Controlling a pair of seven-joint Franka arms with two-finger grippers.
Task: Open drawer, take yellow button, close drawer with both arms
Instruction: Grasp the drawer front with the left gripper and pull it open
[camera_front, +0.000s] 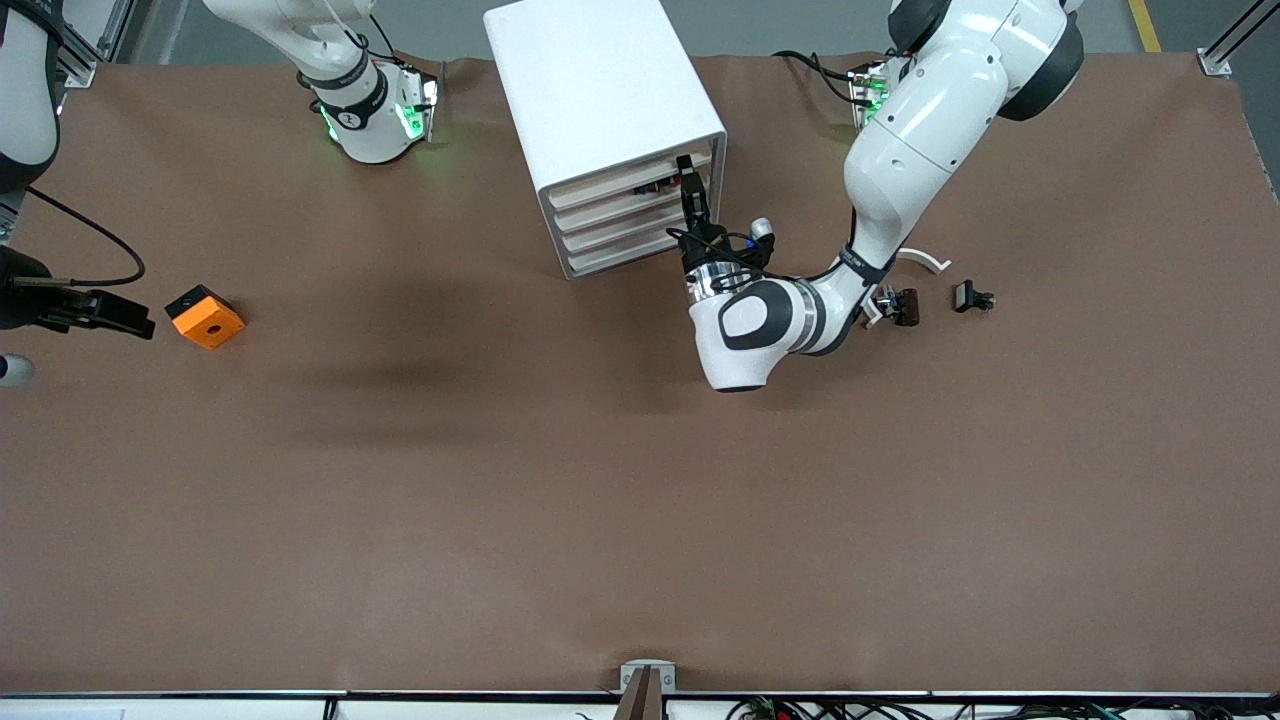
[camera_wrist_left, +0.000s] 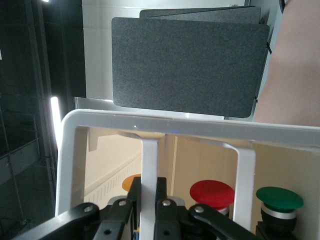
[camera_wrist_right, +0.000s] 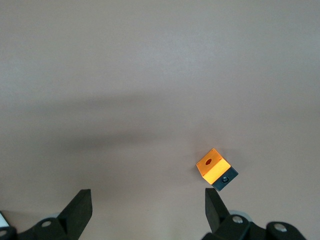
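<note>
Two white arms at work over a brown table (camera_front: 640, 500). Left arm (camera_front: 905, 140) reaching down from its base to the front of a white box cabinet (camera_front: 600, 90) with four shallow drawers stacked alike. Right arm (camera_front: 25, 110) waiting at its own end of the table.

Left gripper (camera_front: 687, 172) at the top drawer (camera_front: 625, 188), fingers (camera_wrist_left: 161, 192) pressed together, pinching a white upright rib of the drawer front (camera_wrist_left: 150, 165). Hard to tell from the front view how far out the drawer stands.

Right gripper (camera_front: 125, 318) high over bare table just beside an orange cube (camera_front: 205, 316) with a round hole, jaws spread wide, holding nothing; cube (camera_wrist_right: 216, 169) also seen in the right wrist view, between and past the fingertips (camera_wrist_right: 214, 202).

Inside the drawer, through its front: the button (camera_wrist_left: 129, 181), orange-yellow cap mostly hidden by the left fingers, beside a red cap (camera_wrist_left: 212, 191) and a green cap (camera_wrist_left: 279, 198).

Two small black clips (camera_front: 972, 297) on the table near the left arm's end.
</note>
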